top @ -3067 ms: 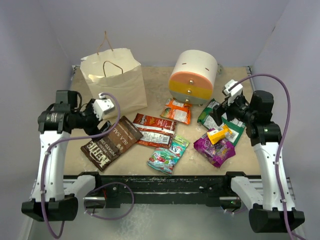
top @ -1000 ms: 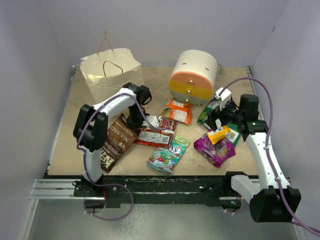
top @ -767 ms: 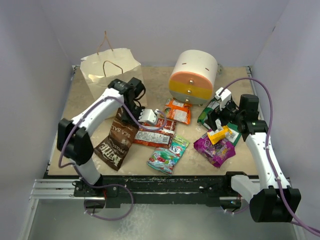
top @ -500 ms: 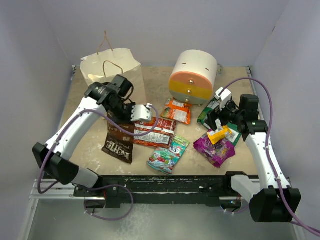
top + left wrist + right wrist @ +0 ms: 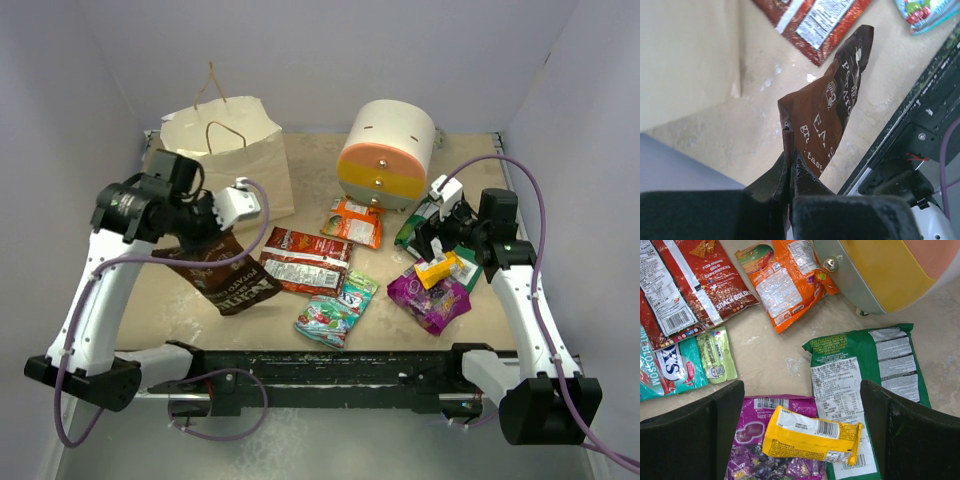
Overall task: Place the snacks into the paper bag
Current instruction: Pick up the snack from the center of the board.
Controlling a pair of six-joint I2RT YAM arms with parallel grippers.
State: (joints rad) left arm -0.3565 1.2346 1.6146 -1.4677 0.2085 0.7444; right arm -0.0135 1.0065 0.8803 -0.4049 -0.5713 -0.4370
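Snacks lie spread across the tabletop (image 5: 310,175), all but one flat on it. We see the left pincer (image 5: 790,172) clamped on one end of the brown chip bag (image 5: 225,282), which hangs tilted from it just in front of the paper bag (image 5: 245,165); we cannot tell whether the chip bag's lower end touches the tabletop. The paper bag stands upright at the far left, its mouth open upward. Beside the chip bag lies the red-white packet (image 5: 305,260), with the orange packet (image 5: 353,222) farther back, near the round drawer unit (image 5: 388,150), and the teal candy packet (image 5: 335,308) toward the near edge. On the right, the yellow-orange box (image 5: 810,435) rests across the purple packet (image 5: 755,460) and the green-white packet (image 5: 860,375). The right pincer (image 5: 800,440) is spread wide, in the air well above that box; it touches nothing.
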